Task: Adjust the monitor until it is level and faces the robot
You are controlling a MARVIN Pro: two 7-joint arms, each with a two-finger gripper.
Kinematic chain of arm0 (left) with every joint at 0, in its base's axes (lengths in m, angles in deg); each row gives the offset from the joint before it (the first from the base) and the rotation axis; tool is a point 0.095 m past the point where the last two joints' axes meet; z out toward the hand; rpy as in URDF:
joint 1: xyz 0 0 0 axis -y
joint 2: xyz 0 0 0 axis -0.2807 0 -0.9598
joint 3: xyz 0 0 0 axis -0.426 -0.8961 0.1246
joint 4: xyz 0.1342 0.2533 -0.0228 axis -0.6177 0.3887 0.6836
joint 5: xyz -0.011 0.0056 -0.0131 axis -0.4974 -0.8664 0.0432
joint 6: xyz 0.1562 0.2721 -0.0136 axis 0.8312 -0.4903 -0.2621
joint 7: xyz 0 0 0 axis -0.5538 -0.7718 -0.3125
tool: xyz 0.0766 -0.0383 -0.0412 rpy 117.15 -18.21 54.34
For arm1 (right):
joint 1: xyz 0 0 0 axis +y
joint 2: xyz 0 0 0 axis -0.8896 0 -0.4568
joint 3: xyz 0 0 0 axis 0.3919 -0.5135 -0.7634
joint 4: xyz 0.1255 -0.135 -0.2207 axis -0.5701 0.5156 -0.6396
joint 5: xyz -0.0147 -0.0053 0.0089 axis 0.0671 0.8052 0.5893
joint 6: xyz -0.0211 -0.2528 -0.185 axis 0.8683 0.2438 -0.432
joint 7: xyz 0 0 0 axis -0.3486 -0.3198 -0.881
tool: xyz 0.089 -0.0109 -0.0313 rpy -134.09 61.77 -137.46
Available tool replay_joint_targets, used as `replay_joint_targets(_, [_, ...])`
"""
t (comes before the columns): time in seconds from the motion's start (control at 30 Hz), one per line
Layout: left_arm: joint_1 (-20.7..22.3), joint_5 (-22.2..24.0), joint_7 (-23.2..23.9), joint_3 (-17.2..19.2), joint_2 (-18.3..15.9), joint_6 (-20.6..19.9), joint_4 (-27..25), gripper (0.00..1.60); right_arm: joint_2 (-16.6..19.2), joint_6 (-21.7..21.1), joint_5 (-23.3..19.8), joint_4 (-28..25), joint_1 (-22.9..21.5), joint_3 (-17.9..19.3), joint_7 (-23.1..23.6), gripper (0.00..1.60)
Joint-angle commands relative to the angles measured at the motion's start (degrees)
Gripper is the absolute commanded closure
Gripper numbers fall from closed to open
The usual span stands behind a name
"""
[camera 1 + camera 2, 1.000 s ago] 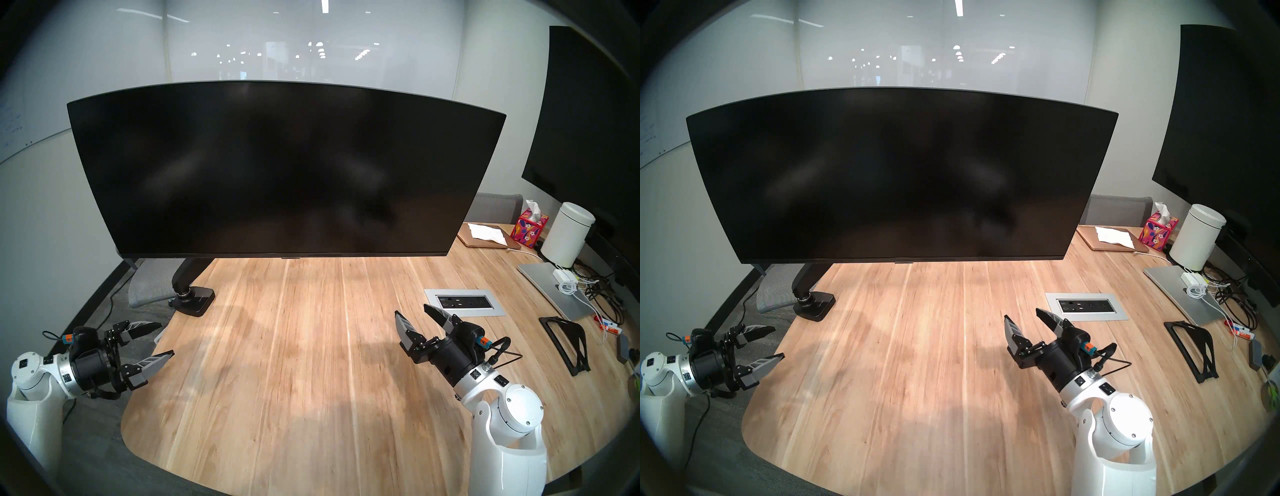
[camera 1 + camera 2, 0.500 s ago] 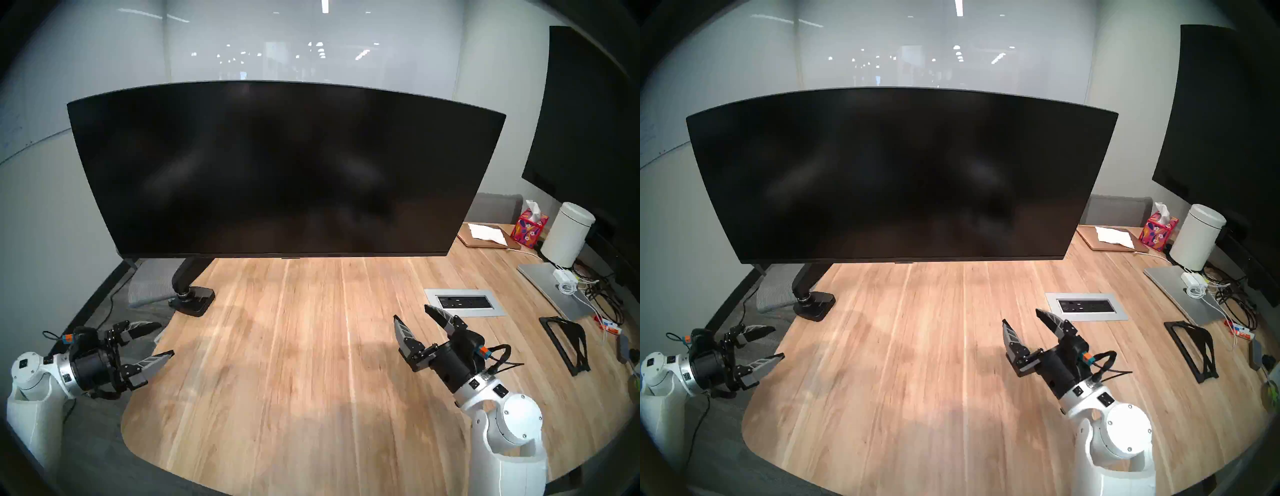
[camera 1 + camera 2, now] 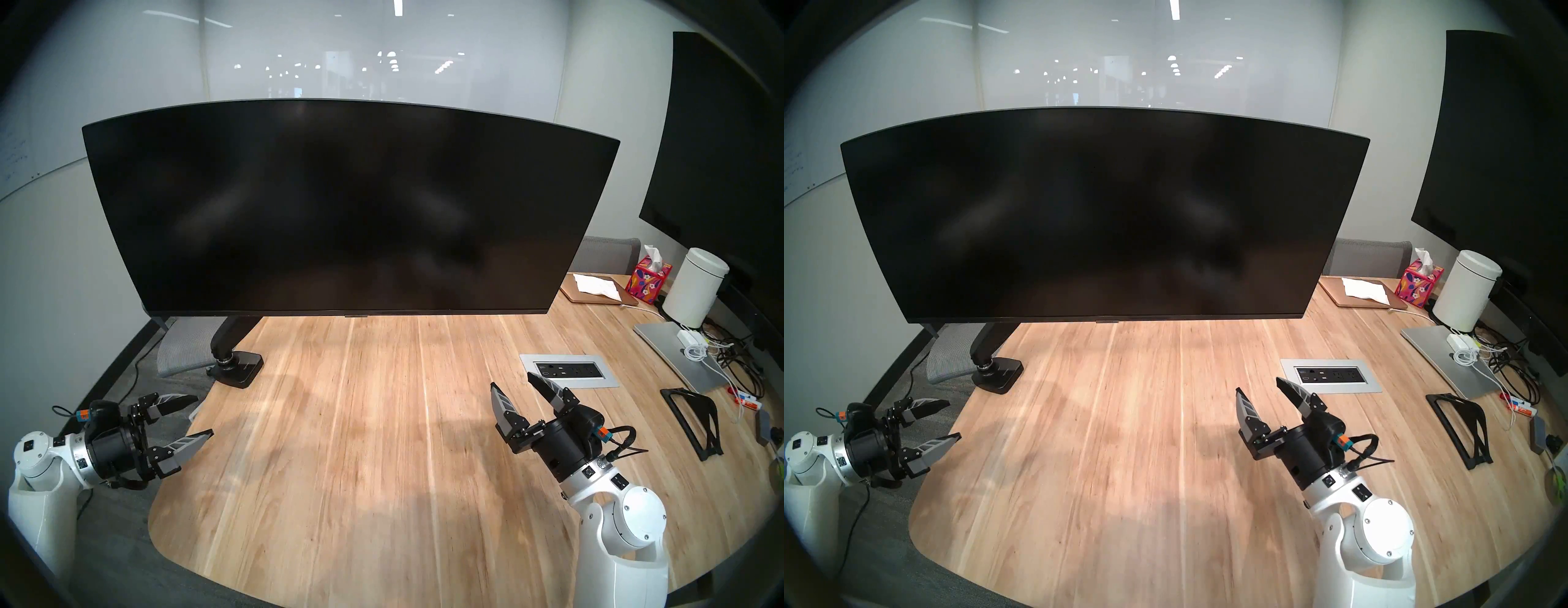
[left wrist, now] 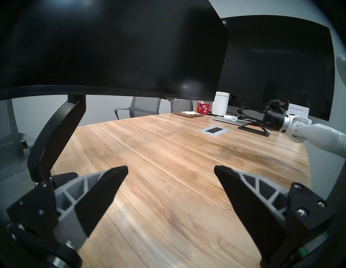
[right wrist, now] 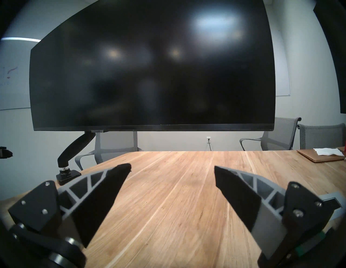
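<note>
The monitor [image 3: 348, 208] [image 3: 1102, 212] [image 4: 112, 46] [image 5: 168, 71] is a very wide blank black screen floating over the far half of the wooden table [image 3: 360, 446]. Its black articulated arm [image 3: 227, 335] runs down to a clamp base [image 3: 239, 367] at the table's left edge. In the head views its bottom edge looks about level and the screen faces me. My left gripper [image 3: 203, 415] [image 4: 171, 169] hangs open off the table's left edge, empty. My right gripper [image 3: 511, 380] [image 5: 172, 168] is open and empty above the table's right side, well short of the screen.
A power outlet panel [image 3: 568, 370] is set in the table just beyond my right gripper. At the right lie a black stand [image 3: 693, 418], a closed laptop [image 3: 674, 352] with cables, a white canister [image 3: 695, 293], a tissue box [image 3: 648, 282]. A large wall screen [image 3: 721, 148] hangs at the right. Grey chairs [image 5: 277, 136] stand behind.
My right gripper has barely moved, staying open. The left arm and the monitor have not moved.
</note>
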Motion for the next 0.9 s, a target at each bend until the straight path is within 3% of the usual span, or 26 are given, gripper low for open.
replay_joint_targets(0.0, [-0.07,0.19,-0.08,0.37,0.14,-0.04,-0.57,0.00,-0.37,0.21,-0.79,-0.83,-0.61,-0.20,0.22,0.00])
replay_joint_targets(0.6, [-0.08,0.19,-0.08,0.37,0.14,-0.04,-0.57,0.00,-0.85,0.14,-0.54,-0.82,-0.78,0.09,0.73,0.00])
replay_joint_targets(0.87, [0.15,-0.39,-1.17,-0.07,0.63,0.01,-3.49,0.00,-1.06,0.11,-0.42,-0.80,-0.86,0.22,0.94,0.00])
